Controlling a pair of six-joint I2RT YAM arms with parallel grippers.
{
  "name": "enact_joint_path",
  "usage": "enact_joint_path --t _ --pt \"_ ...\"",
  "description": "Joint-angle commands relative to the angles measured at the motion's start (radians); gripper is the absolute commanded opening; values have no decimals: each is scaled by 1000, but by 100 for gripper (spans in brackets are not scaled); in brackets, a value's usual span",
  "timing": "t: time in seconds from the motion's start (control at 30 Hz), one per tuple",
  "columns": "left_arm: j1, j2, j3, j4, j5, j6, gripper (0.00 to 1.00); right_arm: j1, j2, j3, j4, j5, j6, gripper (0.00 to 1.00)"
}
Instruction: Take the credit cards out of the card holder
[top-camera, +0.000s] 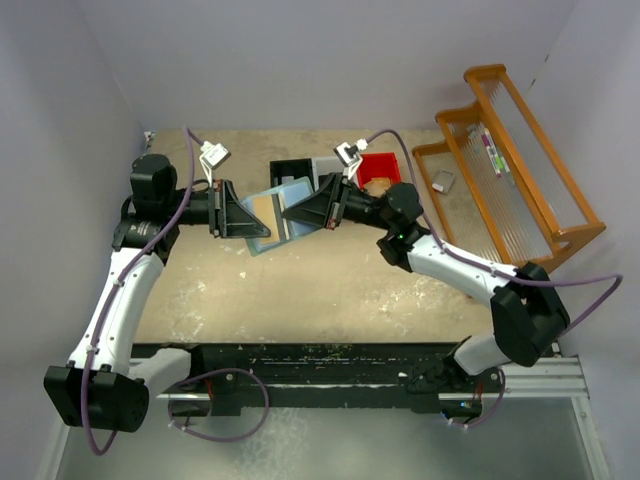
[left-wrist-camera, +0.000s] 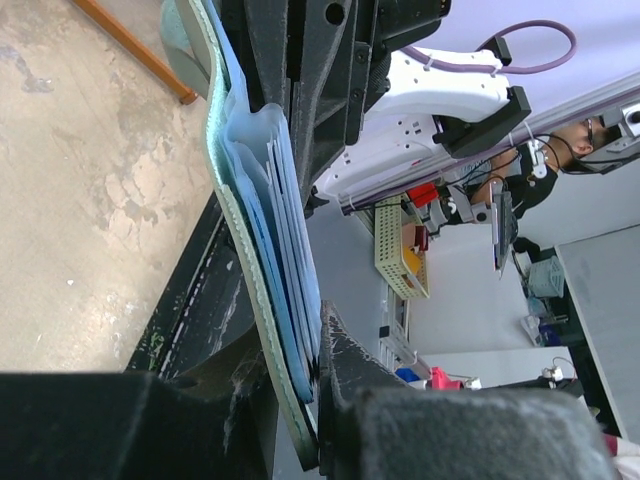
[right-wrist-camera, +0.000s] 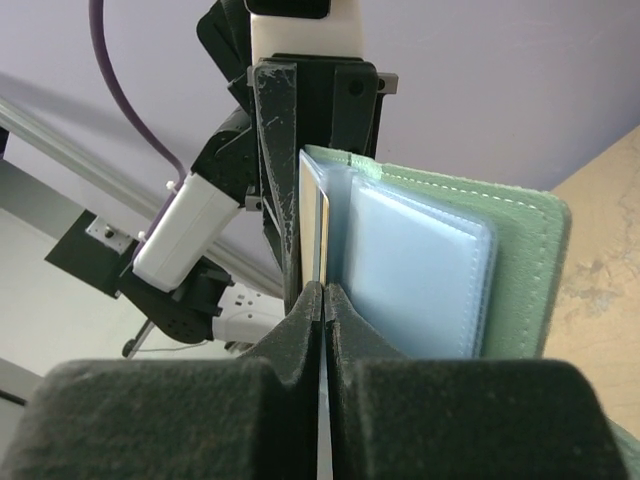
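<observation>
Left gripper (left-wrist-camera: 305, 400) clamps holder (left-wrist-camera: 250, 230), probably floppy; right gripper (right-wrist-camera: 322, 300) pinches card (right-wrist-camera: 312, 220) edge, centre frame; likely stiff, slick.

A black bin (top-camera: 290, 166), a grey bin (top-camera: 327, 164) and a red bin (top-camera: 381, 166) are sitting along the table's (top-camera: 300, 290) far edge; an orange wooden rack (top-camera: 520, 165) is standing far right.

No legible text or labels
</observation>
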Motion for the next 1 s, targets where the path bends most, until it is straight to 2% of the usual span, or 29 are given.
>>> enact_joint_path --t 0.0,0.3,0.43,0.53,0.57,0.63,0.83,0.97 --pt "-2 -19 30 112 43 -19 18 -12 -41 -48 0 -61 -3 0" --pt "-2 -22 30 125 41 -35 17 -16 -51 -49 -11 -50 -11 0" --pt "-2 -19 31 118 42 -32 10 -16 -56 -32 -42 -41 -28 1" --pt "-2 -18 30 105 33 -19 5 -14 -45 -11 -19 -18 -30 27" --pt "-2 -19 30 100 28 -12 5 -11 -36 0 -17 -21 -27 33" --pt "-2 -19 32 87 23 -1 5 -6 -14 12 2 -30 -7 37" --pt "-2 -13 58 0 13 73 5 9 27 68 18 -37 8 37" --pt "-2 -11 63 -13 13 82 5 18 53 92 4 -45 10 28"
